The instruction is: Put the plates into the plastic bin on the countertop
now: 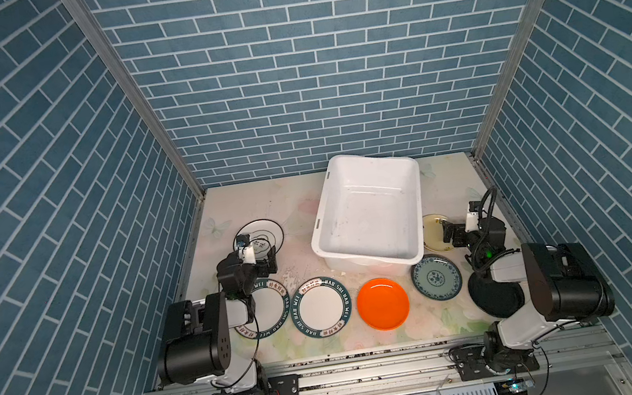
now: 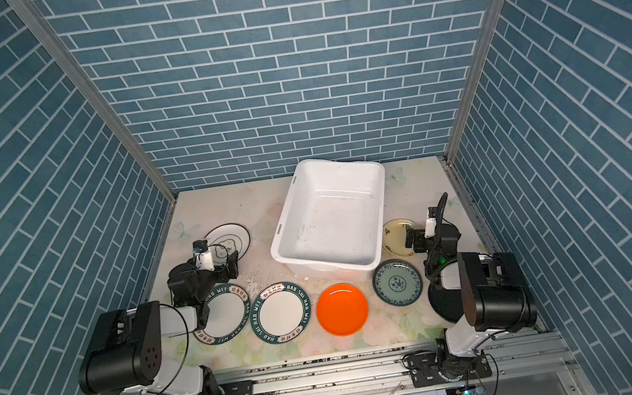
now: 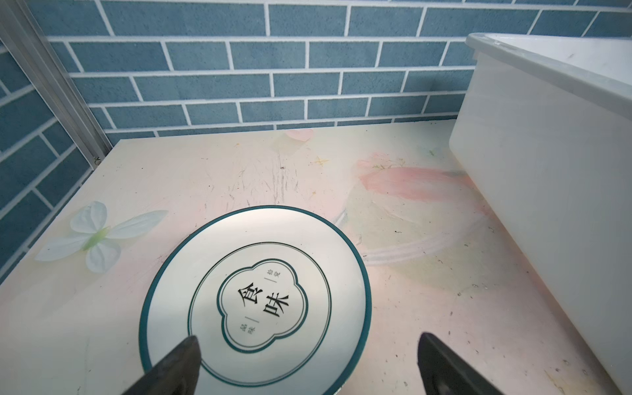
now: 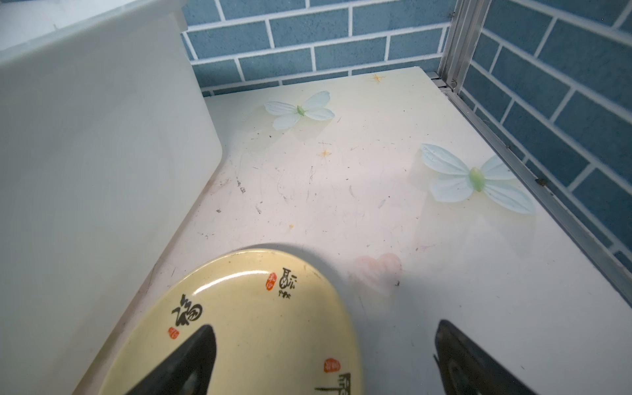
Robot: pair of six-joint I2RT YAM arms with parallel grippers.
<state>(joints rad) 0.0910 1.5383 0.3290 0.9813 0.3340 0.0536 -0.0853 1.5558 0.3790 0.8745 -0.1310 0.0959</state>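
Observation:
The white plastic bin [image 1: 370, 160] stands empty at the back middle of the flowered countertop [image 1: 290, 206]. My left gripper [image 3: 307, 337] hangs open over the near edge of the white black-rimmed plate [image 3: 256, 297], one finger above it, the other beside its rim. My right gripper [image 4: 325, 324] is open the same way over the cream-yellow plate [image 4: 246, 325] beside the bin. In both top views a front row holds two lettered green-rimmed plates [image 1: 269, 310] [image 1: 321, 307], an orange plate [image 1: 382, 303], a blue-green patterned plate [image 1: 436, 277] and a black plate [image 1: 496, 299] partly under the right arm.
Blue brick walls [image 1: 290, 84] close in the back and both sides, with aluminium posts [image 1: 132, 94] at the back corners. A metal rail [image 1: 372, 371] carrying both arm bases runs along the front edge. The bin wall [image 3: 547, 171] stands close to each gripper.

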